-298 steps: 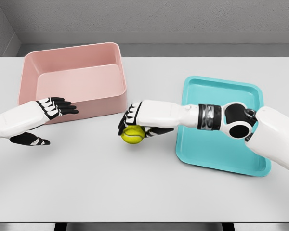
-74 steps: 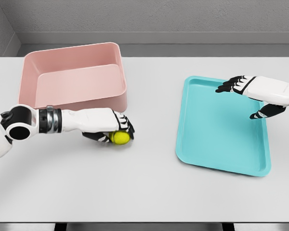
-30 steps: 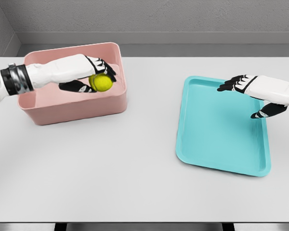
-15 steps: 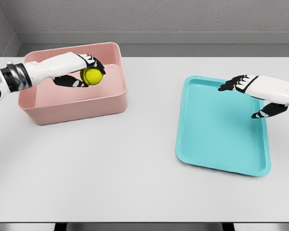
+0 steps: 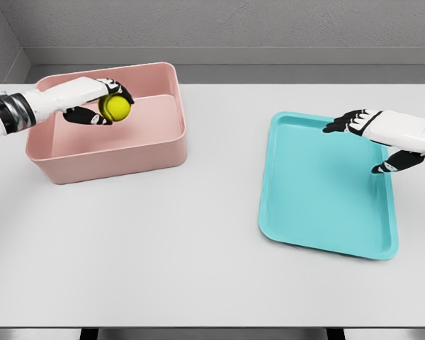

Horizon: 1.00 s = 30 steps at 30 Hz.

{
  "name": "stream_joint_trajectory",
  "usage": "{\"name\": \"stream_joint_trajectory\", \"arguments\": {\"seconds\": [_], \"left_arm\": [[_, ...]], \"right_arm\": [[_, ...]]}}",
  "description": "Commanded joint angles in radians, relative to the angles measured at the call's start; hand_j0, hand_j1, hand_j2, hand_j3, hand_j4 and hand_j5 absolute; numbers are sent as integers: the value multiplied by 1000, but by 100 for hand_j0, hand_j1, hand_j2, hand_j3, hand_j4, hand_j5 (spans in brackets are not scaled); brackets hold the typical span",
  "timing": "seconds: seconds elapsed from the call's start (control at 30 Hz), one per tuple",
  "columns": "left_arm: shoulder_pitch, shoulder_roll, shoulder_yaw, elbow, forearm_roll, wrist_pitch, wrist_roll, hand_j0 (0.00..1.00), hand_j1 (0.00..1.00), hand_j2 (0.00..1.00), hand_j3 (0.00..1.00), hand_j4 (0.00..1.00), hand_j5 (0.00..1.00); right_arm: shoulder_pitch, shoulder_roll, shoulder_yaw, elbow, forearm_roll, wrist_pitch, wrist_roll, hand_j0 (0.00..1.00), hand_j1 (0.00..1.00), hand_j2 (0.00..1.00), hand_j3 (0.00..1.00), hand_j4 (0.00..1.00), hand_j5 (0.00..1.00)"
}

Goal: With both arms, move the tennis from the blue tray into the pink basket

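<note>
The yellow-green tennis ball (image 5: 117, 108) is held in my left hand (image 5: 106, 103), whose fingers are curled around it. Hand and ball hover over the middle of the pink basket (image 5: 152, 150) at the table's back left, above its floor. The blue tray (image 5: 326, 205) lies at the right of the table with nothing on it. My right hand (image 5: 368, 138) floats over the tray's far right corner, fingers spread and holding nothing.
A white table (image 5: 163, 241) carries the basket and the tray, with a wide stretch of bare surface between them. A grey wall (image 5: 219, 25) runs behind the table's far edge.
My left hand has carried the ball leftward and a little further back over the basket, from near its right wall toward its middle. The right hand has stayed in place.
</note>
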<state>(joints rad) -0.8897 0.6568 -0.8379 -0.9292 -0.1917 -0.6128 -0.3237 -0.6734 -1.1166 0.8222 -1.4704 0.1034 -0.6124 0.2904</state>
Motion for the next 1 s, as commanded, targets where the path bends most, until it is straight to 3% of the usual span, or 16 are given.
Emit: {"name": "stream_joint_trajectory", "arguments": {"seconds": [0.0, 0.03, 0.07, 0.43, 0.73, 0.9, 0.97], "left_arm": [[0, -3, 2, 10, 11, 2, 0, 60, 60, 60, 60, 60, 60], [0, -3, 2, 10, 9, 2, 0, 69, 69, 69, 69, 69, 69], [-2, -3, 2, 9, 11, 2, 2, 100, 100, 100, 100, 100, 100], [-8, 6, 45, -13, 31, 2, 3, 100, 100, 100, 100, 100, 100], [40, 116, 31, -244, 121, 2, 3, 100, 100, 100, 100, 100, 100], [87, 164, 43, -315, 121, 2, 9, 100, 100, 100, 100, 100, 100], [117, 216, 45, -345, 161, 2, 11, 100, 100, 100, 100, 100, 100]], "right_arm": [[0, -2, -2, 2, -7, 2, 0, 100, 100, 100, 100, 100, 100], [0, -2, 0, 2, -7, 2, 0, 100, 100, 100, 100, 100, 100], [0, 0, -2, 2, -7, 2, 0, 100, 100, 100, 100, 100, 100], [0, 0, -2, 1, -8, 2, 0, 100, 100, 100, 100, 100, 100], [0, 0, -2, 5, -8, 2, 0, 100, 100, 100, 100, 100, 100], [0, 0, -2, 5, -8, 2, 0, 100, 100, 100, 100, 100, 100], [0, 0, 0, 5, -19, 2, 0, 100, 100, 100, 100, 100, 100]]}}
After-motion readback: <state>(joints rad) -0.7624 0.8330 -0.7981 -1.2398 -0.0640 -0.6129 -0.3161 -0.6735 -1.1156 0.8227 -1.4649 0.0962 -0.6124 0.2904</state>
